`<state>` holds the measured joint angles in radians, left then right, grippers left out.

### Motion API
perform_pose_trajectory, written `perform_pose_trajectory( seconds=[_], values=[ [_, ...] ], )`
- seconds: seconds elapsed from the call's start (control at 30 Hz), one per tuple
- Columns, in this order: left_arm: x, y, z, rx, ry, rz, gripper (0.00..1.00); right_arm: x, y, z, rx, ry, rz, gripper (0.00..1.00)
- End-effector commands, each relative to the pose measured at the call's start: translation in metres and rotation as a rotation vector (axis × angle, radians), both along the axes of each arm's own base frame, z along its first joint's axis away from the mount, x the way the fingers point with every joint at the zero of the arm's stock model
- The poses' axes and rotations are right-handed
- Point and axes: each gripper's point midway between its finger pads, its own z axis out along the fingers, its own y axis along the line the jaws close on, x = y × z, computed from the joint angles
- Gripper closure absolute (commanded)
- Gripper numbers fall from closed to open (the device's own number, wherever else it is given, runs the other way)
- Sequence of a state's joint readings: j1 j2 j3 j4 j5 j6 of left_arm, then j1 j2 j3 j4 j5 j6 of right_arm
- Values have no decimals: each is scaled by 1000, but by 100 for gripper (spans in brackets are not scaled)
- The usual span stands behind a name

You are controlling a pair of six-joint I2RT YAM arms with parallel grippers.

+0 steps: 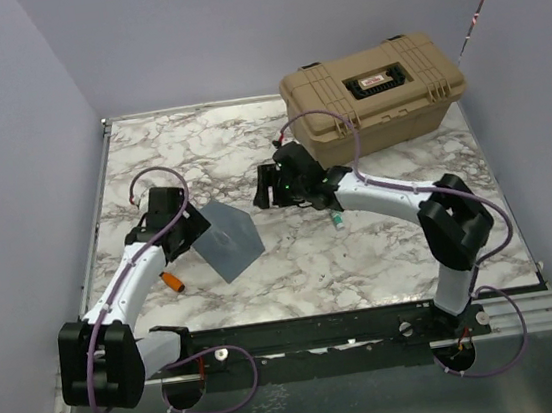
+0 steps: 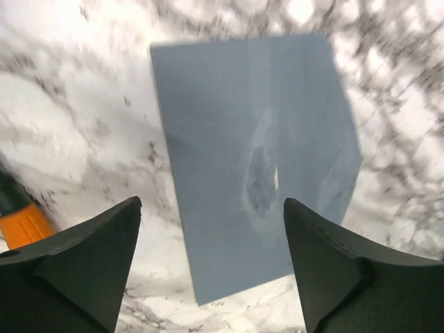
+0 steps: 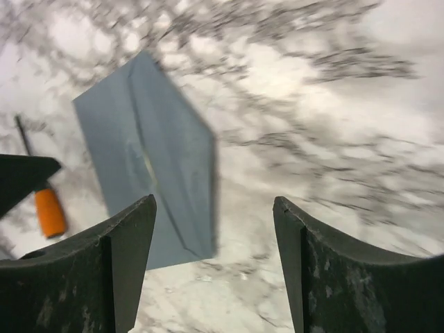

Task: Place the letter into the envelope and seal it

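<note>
One blue-grey envelope (image 1: 230, 240) lies flat on the marble desk (image 1: 381, 244), a bit left of the middle. It sits crooked, with one corner pointing at the near edge.

The left gripper (image 1: 190, 227) hangs by its left side and the right gripper (image 1: 270, 187) by its far right. Both are spread wide and hold nothing.

The left wrist view shows the envelope's long sides running away from the fingers, and a small dent in its middle. The right wrist view shows slanted fold lines.

An orange-handled screwdriver (image 1: 171, 280) lies near the left edge. A tan hard case (image 1: 373, 94) sits in the far right corner. The walls (image 1: 7, 149) are pale purple.

1. The envelope (image 2: 229, 118) lies on the marble tabletop (image 2: 76, 118), with a dented mark (image 2: 260, 173) at its centre.
2. The left hand (image 2: 211, 211) hangs above it, fingers spread and empty.
3. An orange-tipped object (image 2: 26, 223) sits at the left edge.
</note>
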<state>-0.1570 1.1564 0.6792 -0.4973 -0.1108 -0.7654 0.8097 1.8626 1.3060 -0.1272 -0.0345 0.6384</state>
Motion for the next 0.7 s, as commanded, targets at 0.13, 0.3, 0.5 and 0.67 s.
perform_pose_trajectory(
  seconds=[0.13, 0.3, 0.5, 0.67],
  values=[
    [54, 22, 53, 152, -169, 22, 1, 0, -153, -20, -515, -83, -328, 16],
    [69, 2, 58, 55, -226, -23, 1, -10, -203, -32, -603, -30, -389, 16],
    [72, -8, 52, 16, -235, -63, 1, -16, -214, -62, -535, 91, -320, 22],
    [77, -12, 53, 10, -247, -88, 1, -20, -201, -76, -491, 143, -241, 37]
  ],
)
